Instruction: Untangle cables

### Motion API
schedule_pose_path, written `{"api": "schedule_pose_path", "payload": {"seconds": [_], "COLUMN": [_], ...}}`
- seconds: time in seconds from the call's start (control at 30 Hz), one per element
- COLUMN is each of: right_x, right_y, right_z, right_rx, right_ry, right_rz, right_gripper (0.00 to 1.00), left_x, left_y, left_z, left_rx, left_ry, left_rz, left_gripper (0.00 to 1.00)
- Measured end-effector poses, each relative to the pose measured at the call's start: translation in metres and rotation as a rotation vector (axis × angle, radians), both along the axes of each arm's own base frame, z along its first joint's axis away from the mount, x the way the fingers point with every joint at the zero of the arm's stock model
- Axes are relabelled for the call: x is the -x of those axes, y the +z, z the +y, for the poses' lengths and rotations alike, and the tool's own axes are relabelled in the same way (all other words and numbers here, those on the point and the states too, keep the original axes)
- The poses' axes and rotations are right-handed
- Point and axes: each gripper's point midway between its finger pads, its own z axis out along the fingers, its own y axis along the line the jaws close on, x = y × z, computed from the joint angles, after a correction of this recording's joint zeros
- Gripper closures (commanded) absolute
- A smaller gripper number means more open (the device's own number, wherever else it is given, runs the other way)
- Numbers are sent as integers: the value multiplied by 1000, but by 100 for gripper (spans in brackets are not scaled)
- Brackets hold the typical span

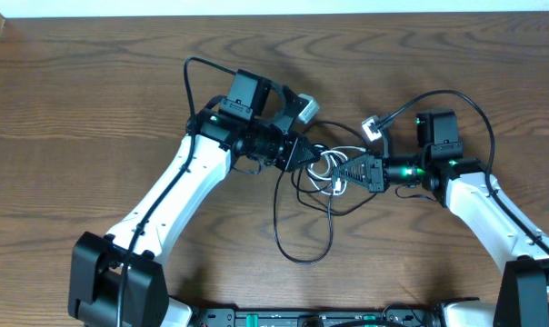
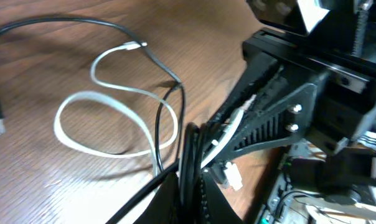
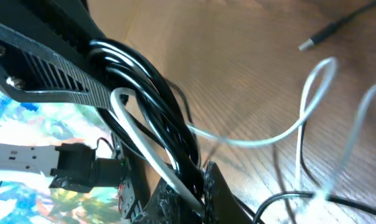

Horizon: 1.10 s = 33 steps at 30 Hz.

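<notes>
**Overhead.** The left fingers (image 1: 308, 154) and right fingers (image 1: 341, 171) meet almost tip to tip near the middle of the surface (image 1: 93, 91). Both are closed on the knot where the white cable (image 1: 329, 166) crosses the black cables (image 1: 302, 261). One long black loop trails toward the robot's base.

**Left wrist.** The left fingers (image 2: 187, 190) are clamped on a bundle of black strands. The right fingers (image 2: 216, 144), just beside them, pinch the same bundle with white cord in it. The white cable (image 2: 82, 96) lies looped flat, and a black cable (image 2: 63, 22) crosses it.

**Right wrist.** The black cables (image 3: 157, 99) and white cable (image 3: 256, 140) run as one bundle from the left fingers (image 3: 110, 71) to the right fingers (image 3: 194, 194).

**Finding.** Both grips are taken, but no cable is separated yet. Drawing the white one free of the black ones and laying each apart appears wholly outstanding.
</notes>
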Motion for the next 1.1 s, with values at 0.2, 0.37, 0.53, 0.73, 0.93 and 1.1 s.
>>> {"api": "schedule_pose_path", "payload": {"seconds": [0.2,0.37,0.53,0.73,0.93,1.1], "right_x": [0,-9,-15,-18,-25,-26], "right_y": [-4,-2,6,10,17,19], "right_z": [-2,-3,0,1,2,3], "right_rx": [23,29,1,-10,-21,-27], "right_ry": [-12,-25,-14,-10,-7,-4], "right_rz": [9,-41,-99,-130,-196,-207], "right_gripper": [58,60,47,43,59,84], "left_x": [-3,-8,-5,12,22,24], "left_y": [-5,-6,-2,16,28,31], "left_z": [2,8,5,-9,-16,-17], "left_rx": [-35,-42,-17,115,195,212], "left_ry": [30,64,52,-54,-111,-122], "left_rz": [2,11,27,55,81,85], "left_gripper": [92,92,92,92,92,92]}}
